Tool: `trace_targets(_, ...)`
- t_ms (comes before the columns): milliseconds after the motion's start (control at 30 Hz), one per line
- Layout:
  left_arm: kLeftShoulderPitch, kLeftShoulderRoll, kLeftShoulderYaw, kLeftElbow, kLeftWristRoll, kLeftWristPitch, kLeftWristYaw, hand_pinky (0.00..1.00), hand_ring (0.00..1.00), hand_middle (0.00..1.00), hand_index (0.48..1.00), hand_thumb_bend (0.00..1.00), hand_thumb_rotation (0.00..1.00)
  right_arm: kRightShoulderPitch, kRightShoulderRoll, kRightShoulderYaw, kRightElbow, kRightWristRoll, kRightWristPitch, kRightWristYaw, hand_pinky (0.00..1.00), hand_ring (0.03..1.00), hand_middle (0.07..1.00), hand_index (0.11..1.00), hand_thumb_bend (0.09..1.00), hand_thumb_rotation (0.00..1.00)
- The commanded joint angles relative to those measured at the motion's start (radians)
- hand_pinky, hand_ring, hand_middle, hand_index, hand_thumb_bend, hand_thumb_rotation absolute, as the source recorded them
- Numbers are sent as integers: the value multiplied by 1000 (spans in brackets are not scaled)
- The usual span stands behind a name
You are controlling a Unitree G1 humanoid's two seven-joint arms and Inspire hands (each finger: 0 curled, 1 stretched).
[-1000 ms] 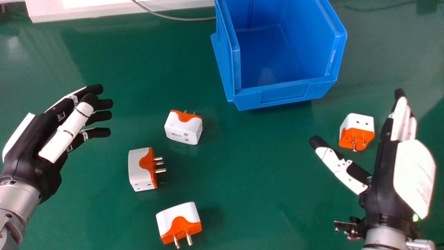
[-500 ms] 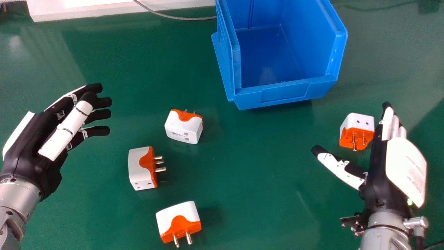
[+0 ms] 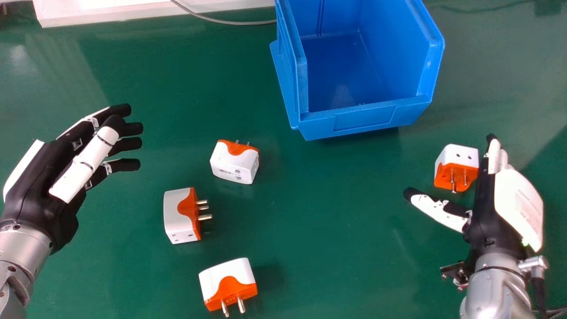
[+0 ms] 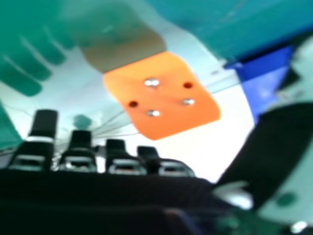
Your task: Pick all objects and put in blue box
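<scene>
- Drawing in towards the right adapter (image 3: pixel 456 156), the right hand (image 3: pixel 483 217) has come down and inward; its fingertips now stand just beside that adapter rather than well past it.
- This lines up the first pick, I judge: the right adapter lies on the table (image 3: pixel 328 204) between the right fingers and the thumb (image 3: pixel 436 210), pins towards the palm. Whether anything touches it, I cannot tell.
- The right fingers are straight and close together, the thumb spread wide from them, pinching nothing.
- The left hand (image 3: pixel 37 186) has hardly shifted; its fingers are straight and slightly spread, its thumb lying across in front of them, holding nothing.
- Three adapters sit inward of the left fingers: the far adapter (image 3: pixel 230 166) and middle adapter (image 3: pixel 177 217) off their tips, the near adapter (image 3: pixel 226 277) closer to the robot.
- The blue box (image 3: pixel 365 122) stands beyond the right thumb's tip, with nothing seen inside, so all four adapters seem left to do.
- Next, the right hand should close squarely; a loose pinch could push the adapter away.
</scene>
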Motion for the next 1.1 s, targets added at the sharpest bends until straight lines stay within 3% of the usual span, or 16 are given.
trace_targets(0,-14,19,7,8,1,-20,-4,697,786,787,821,539,620,-35,-25,-3,5,2,12,6,820,949,992,973,591,375)
trace_targets(100,-16,19,7,12,1,-23,-5,696,786,787,820,539,619,-54,-34,-3,23,8,17,10,812,943,986,967,587,363)
trace_targets(200,-4,19,9,-19,-3,-11,-3,696,786,787,820,539,618,-77,-45,-6,51,17,15,14,808,938,981,960,588,345)
trace_targets(300,-6,20,10,-9,-3,-16,-6,694,784,786,819,541,617,-93,-51,-2,71,20,20,15,800,929,971,945,594,313)
trace_targets(500,-4,20,11,-13,-3,-13,-5,692,783,785,818,543,615,-127,-67,1,97,41,31,39,795,923,962,943,594,293)
trace_targets(733,-7,23,13,1,-5,-22,-15,691,782,785,817,544,613,-159,-87,14,111,49,41,76,799,922,959,941,584,273)
trace_targets(900,-2,21,15,-16,-6,-12,-14,691,783,787,817,545,613,-171,-101,24,120,48,49,93,795,915,949,927,575,245)
trace_targets(1067,-4,22,14,-6,-2,-19,-15,690,782,787,816,548,612,-174,-102,20,123,61,36,94,785,902,931,908,560,184)
